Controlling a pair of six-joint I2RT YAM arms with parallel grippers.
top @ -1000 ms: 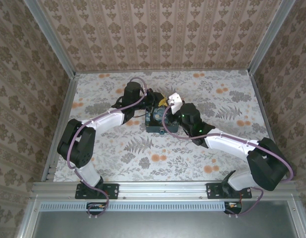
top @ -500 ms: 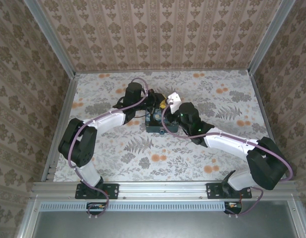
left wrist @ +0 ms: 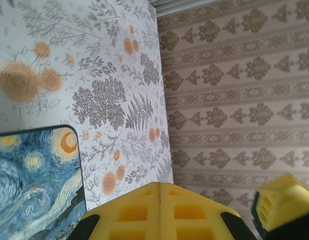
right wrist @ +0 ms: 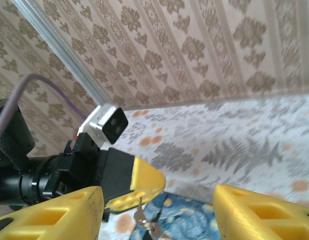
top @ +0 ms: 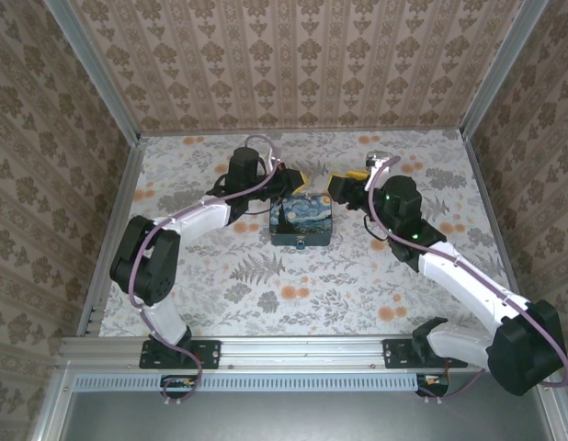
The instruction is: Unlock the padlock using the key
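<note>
Your left gripper (right wrist: pixel 139 187) has its yellow fingers pressed tight together. They pinch the top of some small metal keys (right wrist: pixel 147 222). The keys hang down loose below the fingers, over the far end of the dark box painted with blue and yellow swirls (top: pixel 302 219).

Your right gripper (top: pixel 342 184) is just beside the left one, above the far right corner of the box. Its two yellow fingers are spread wide apart, and there is nothing between them.

A tiny spot in the middle of the near side of the box may be the tiny dark padlock (top: pixel 303 243). It is too small to be sure. The box sits flat on the flowery table (top: pixel 220 276).

The keys are probably light, thin and hard. They look smooth, so they could slip. They hang free, so they will likely swing when you move.

- Take one key by its wide flat head.
- Let the thin end stick out.
- Squeeze firmly, or it may twist when you turn it.

The padlock is probably hard and a bit heavy for its size. It is so little that it could turn or slide away when the key pushes on it.

- Hold it by the sides of its body.
- Keep the keyhole free.
- Keep the thin loop on top free too, so it can pop up.
</note>
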